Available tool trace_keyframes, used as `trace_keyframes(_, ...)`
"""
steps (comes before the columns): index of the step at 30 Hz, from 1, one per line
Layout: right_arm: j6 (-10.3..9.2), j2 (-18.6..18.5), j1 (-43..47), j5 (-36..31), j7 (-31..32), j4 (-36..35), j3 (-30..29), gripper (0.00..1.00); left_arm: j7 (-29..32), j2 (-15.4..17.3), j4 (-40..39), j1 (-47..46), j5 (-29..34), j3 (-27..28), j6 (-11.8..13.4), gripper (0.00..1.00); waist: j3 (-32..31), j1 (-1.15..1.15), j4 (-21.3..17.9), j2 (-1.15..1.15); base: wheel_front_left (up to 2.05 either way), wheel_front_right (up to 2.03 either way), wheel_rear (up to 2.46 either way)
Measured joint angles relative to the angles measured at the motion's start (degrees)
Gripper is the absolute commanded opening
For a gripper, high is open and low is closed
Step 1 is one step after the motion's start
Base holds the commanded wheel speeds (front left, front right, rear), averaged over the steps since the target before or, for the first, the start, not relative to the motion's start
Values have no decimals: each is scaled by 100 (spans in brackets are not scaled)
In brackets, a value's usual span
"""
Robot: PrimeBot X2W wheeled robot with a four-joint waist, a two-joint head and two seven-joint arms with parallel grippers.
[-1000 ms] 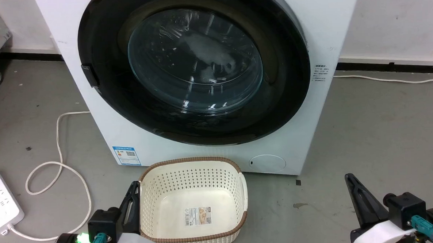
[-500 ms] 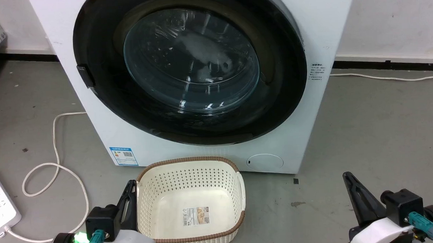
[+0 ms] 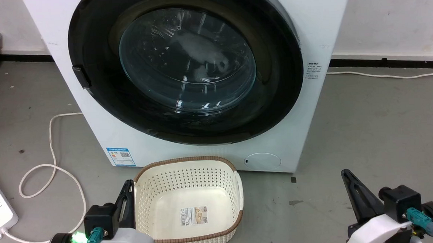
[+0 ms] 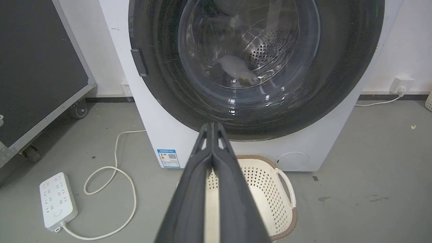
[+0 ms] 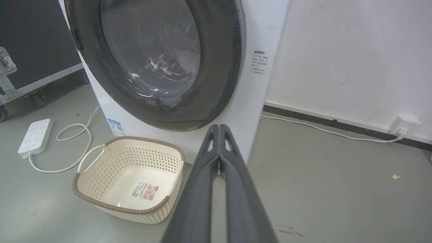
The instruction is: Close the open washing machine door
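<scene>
Drifting left with the camera, the washing machine door seems closed; left gripper, right gripper stay clamped.

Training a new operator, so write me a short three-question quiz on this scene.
1. True or false: the round, black-rimmed glass washing machine door on the big white washing machine stands wide open.
2. What sits right in front of the machine? A) cream perforated plastic basket B) red bucket C) blue stool
3. Fill in: the left gripper and right gripper are both ___.
Key: 1 false; 2 A; 3 shut.
</scene>
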Motion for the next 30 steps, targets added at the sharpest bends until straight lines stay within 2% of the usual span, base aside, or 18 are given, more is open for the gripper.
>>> trace_keyframes(11, -1, 1, -40, -2, 142, -69, 31, 0, 137, -12, -48, -21, 13, 54, 83, 0, 15, 0, -55, 0, 0, 0, 0)
trace_keyframes(30, -1, 1, -41, -16, 154, -82, 37, 0, 152, -19, -60, -24, 46, 67, 83, 0, 15, 0, -56, 0, 0, 0, 0)
